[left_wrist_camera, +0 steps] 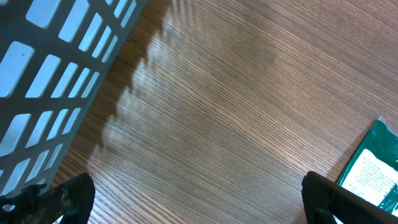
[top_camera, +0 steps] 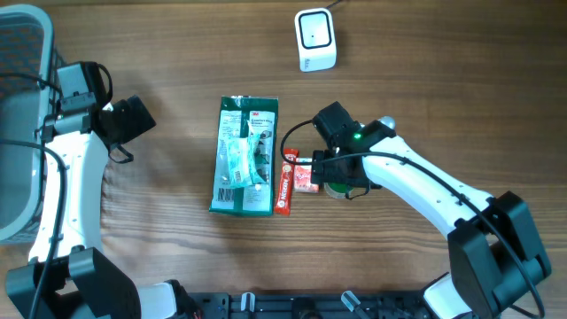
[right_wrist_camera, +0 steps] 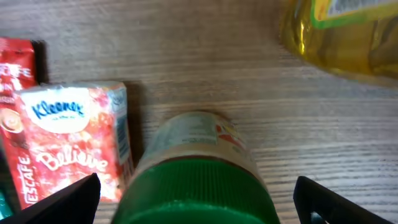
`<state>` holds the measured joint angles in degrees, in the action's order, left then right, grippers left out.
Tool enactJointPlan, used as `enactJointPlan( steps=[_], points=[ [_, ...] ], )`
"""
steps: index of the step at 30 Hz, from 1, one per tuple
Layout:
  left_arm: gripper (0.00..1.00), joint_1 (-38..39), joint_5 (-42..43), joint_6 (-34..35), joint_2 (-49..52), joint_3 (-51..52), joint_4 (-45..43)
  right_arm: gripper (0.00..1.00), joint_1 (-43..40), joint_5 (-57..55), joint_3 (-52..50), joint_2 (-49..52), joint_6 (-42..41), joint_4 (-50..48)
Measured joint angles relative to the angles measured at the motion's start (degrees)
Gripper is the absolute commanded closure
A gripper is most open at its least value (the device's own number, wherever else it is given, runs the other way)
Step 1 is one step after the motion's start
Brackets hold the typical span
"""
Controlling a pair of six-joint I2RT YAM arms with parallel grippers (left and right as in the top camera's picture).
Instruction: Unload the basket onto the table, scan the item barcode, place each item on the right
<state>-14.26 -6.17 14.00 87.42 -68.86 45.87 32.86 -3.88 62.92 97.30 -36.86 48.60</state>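
Now, the jar point(right_wrist_camera: 196, 180) with the green lid stands upright on the counter point(top_camera: 159, 53), to the right of the green packet point(top_camera: 245, 157). Two things lie between them: a red coffee stick point(top_camera: 284, 182) just beside the packet's right edge, and a small tissue pack point(top_camera: 306, 177) close against the jar. The right end effector point(top_camera: 332, 173) hangs over the jar with its fingers spread wide, one on each side, apart from the lid. A yellow thing point(right_wrist_camera: 342, 31) lies near the jar; what it is I cannot tell. The white scanner point(top_camera: 315, 40) stands well apart from the packet, beyond its upper right corner. The left end effector point(top_camera: 133, 120) is spread too and holds nothing, left of the packet, near a grey basket point(top_camera: 22, 133).
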Motion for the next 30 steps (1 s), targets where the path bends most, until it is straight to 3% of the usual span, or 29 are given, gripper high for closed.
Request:
enactJointPlan(
  steps=[13, 19, 23, 28, 30],
  points=[
    [0.0, 0.0, 0.0, 0.0, 0.0, 0.0, 0.0, 0.0, 0.0, 0.1, 0.0, 0.0, -0.6, -0.9],
    [0.0, 0.0, 0.0, 0.0, 0.0, 0.0, 0.0, 0.01, 0.0, 0.4, -4.3, 0.0, -1.1, -5.9],
    [0.0, 0.0, 0.0, 0.0, 0.0, 0.0, 0.0, 0.23, 0.0, 0.5, -5.1, 0.0, -1.4, -7.0],
    [0.0, 0.0, 0.0, 0.0, 0.0, 0.0, 0.0, 0.27, 0.0, 0.5, -5.1, 0.0, -1.7, -6.5],
    [0.0, 0.0, 0.0, 0.0, 0.0, 0.0, 0.0, 0.32, 0.0, 0.7, -5.1, 0.0, -1.7, -6.1]
  ],
)
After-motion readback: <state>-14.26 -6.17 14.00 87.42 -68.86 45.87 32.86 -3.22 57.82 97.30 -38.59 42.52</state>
